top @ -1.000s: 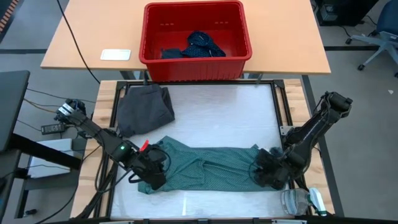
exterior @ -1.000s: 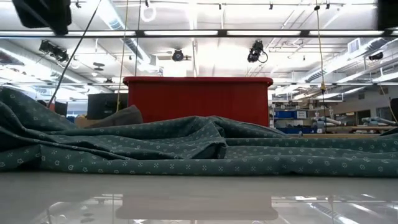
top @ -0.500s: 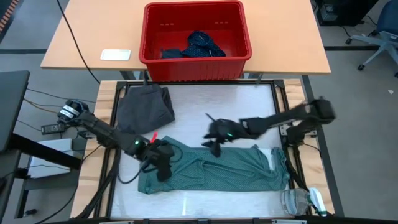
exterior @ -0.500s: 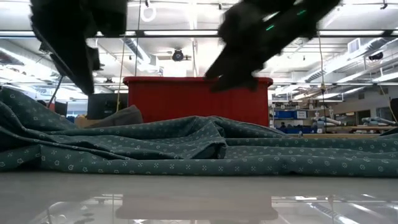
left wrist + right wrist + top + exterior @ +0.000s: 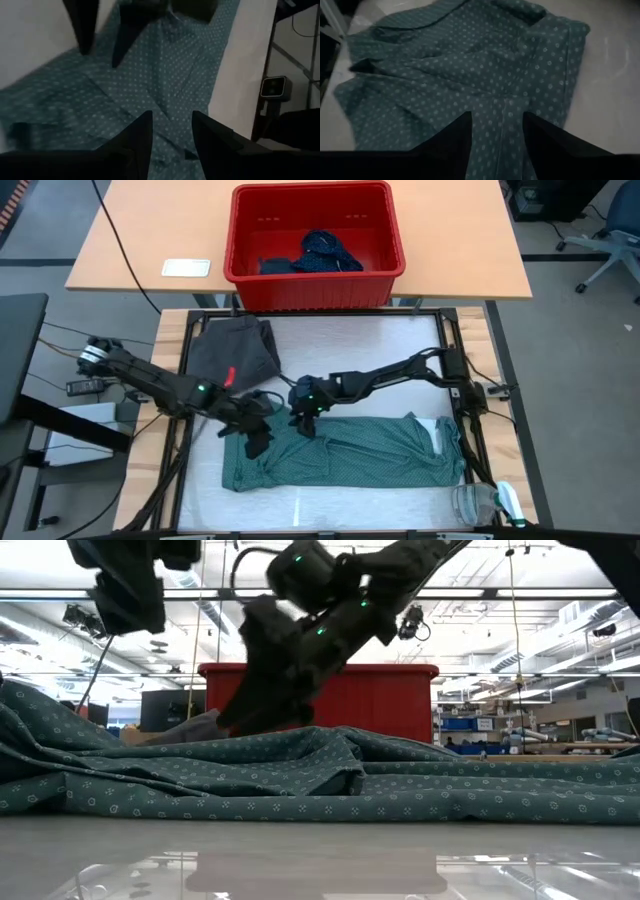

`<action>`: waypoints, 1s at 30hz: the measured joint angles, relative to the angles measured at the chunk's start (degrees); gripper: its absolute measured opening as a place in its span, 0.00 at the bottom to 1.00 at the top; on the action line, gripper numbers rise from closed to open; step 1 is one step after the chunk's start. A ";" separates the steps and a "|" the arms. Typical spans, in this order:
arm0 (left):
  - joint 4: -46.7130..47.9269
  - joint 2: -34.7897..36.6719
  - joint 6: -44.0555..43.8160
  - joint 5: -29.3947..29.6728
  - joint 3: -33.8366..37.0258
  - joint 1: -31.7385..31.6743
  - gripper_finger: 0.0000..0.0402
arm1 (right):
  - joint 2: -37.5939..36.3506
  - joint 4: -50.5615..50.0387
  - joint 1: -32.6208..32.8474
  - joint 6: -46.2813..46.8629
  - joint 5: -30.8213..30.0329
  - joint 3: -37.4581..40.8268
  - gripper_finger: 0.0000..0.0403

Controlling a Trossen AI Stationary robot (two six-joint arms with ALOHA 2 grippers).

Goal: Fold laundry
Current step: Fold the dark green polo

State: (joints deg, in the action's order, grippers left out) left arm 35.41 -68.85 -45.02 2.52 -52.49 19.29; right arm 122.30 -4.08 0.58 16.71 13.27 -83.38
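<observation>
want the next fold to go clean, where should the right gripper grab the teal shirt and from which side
Judging by its pose, take the teal shirt at its far top edge near the left end, where folds bunch up; come down from above with the right gripper, which hangs there, jaws apart.

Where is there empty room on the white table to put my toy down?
The biggest bare patch of the white table lies between the red basket and the teal shirt, right of the grey garment. A thin strip runs along the near edge below the shirt. It is crowded over the shirt's left part, where the left gripper and right gripper hang open.
</observation>
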 joint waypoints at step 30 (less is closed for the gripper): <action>2.83 7.25 -4.92 6.39 2.07 4.23 0.41 | -11.17 -18.97 6.69 1.27 -7.94 -2.09 0.00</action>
State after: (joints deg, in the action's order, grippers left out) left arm 38.23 -61.60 -49.93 8.91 -50.42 23.52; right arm 111.13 -23.05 7.27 17.99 5.32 -85.48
